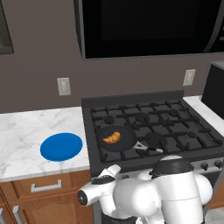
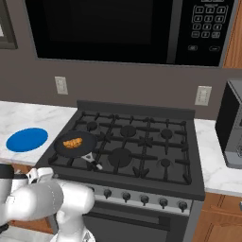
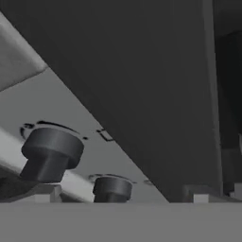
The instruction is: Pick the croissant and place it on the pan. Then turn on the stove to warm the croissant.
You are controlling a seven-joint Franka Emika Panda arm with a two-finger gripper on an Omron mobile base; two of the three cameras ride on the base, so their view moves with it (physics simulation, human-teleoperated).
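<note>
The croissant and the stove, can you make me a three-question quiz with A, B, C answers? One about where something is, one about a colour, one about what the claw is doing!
1. Where is the croissant?
A. on the blue plate
B. in the pan
C. on the floor

2. What colour is the plate on the counter?
A. blue
B. red
C. green

3. What is the claw close to in the hand view?
A. the microwave buttons
B. a wall socket
C. the stove knobs

Answers:
1. B, the croissant lies inside the dark pan on the stove, at its front left burner.
2. A, the round plate is plain blue and bare.
3. C, two dark knobs on the grey front panel stand right ahead of it.
</note>
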